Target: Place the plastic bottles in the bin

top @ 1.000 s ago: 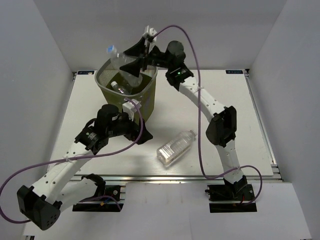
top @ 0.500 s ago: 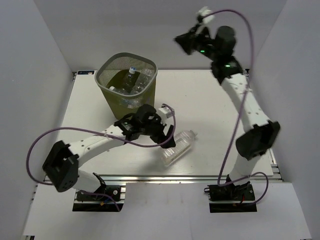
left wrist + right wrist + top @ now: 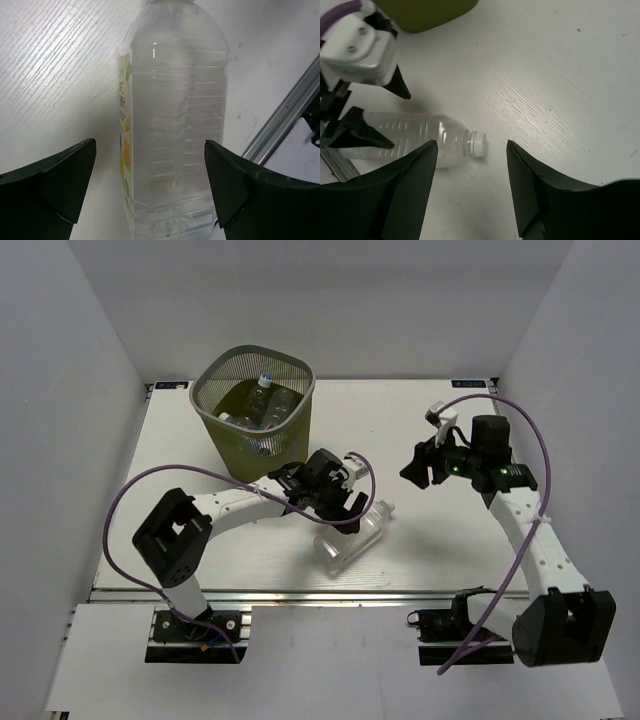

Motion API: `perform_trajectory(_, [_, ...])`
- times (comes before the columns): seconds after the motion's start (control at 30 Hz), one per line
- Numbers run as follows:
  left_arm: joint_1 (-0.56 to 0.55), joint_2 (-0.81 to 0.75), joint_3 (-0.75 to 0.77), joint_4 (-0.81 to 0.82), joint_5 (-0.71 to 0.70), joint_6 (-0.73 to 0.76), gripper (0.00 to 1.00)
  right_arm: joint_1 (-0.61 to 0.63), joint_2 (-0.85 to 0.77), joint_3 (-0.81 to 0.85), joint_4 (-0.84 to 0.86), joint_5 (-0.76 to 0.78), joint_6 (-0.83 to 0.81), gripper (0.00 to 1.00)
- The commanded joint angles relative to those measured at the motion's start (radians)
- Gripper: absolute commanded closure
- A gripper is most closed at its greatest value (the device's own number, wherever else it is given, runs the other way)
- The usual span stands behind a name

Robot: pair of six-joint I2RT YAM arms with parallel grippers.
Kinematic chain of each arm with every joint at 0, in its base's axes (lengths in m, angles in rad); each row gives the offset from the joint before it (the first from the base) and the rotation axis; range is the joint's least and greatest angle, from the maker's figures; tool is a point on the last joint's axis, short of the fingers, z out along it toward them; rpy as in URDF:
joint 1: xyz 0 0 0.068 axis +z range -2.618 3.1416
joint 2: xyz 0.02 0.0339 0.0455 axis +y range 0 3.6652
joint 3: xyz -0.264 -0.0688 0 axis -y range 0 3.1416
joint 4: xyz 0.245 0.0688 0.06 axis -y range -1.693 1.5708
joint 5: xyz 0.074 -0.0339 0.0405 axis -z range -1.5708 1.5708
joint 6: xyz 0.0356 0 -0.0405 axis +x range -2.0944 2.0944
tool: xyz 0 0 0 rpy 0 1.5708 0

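The olive-green mesh bin (image 3: pixel 232 434) stands at the back left, with several clear plastic bottles (image 3: pixel 262 400) inside. One large square-sided ribbed bottle (image 3: pixel 352 536) lies on the table near the front. My left gripper (image 3: pixel 346 508) is open right over it. In the left wrist view the bottle (image 3: pixel 172 125) lies between the spread fingers (image 3: pixel 55 180), not touched. My right gripper (image 3: pixel 413 467) is open and empty, above the table to the bottle's right. The right wrist view shows the bottle (image 3: pixel 415 136), its white cap (image 3: pixel 479 144) and the bin's base (image 3: pixel 427 12).
The table's front aluminium rail (image 3: pixel 285 115) runs close beside the lying bottle, and it also shows in the top view (image 3: pixel 320 590). The left wrist's white camera mount (image 3: pixel 360 42) hangs over the bottle in the right wrist view. White walls enclose the table.
A bottle the right gripper held over the bin now lies in it; that arm swung up and right, then came down low at the right. The left gripper reached right over the large bottle.
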Motion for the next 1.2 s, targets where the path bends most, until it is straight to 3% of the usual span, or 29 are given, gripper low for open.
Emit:
perform_trajectory(0.0, [0.0,0.004,0.046,-0.018,-0.037,0.017,0.02,-0.012,-0.101,-0.043,0.018,-0.082,-0.015,0.37])
perform_trajectory(0.17, [-0.009,0.024,0.056,-0.049,-0.065,0.027,0.16,-0.027,-0.14,-0.071,0.015,-0.09,0.008,0.37])
perform_trajectory(0.3, [-0.009,0.024,0.037,-0.036,-0.018,0.037,0.11,-0.035,-0.138,-0.077,-0.034,-0.125,0.002,0.32])
perform_trajectory(0.53, [-0.009,0.061,0.046,-0.024,0.179,0.082,0.07,-0.036,-0.027,-0.042,-0.333,-0.19,-0.122,0.34])
perform_trajectory(0.67, [-0.009,0.052,0.037,-0.013,0.176,0.073,0.07,-0.042,0.099,-0.045,-0.382,-0.176,0.002,0.34])
perform_trajectory(0.83, [-0.009,0.041,0.037,-0.023,0.153,0.073,0.07,-0.046,0.162,-0.088,-0.373,-0.32,0.14,0.21])
perform_trajectory(0.93, [-0.009,0.041,0.028,-0.012,0.144,0.063,0.07,-0.058,0.222,-0.109,-0.361,-0.352,0.214,0.2])
perform_trajectory(1.17, [-0.009,0.022,-0.012,0.019,0.144,0.022,0.07,-0.093,0.339,-0.083,-0.364,-0.257,0.355,0.2])
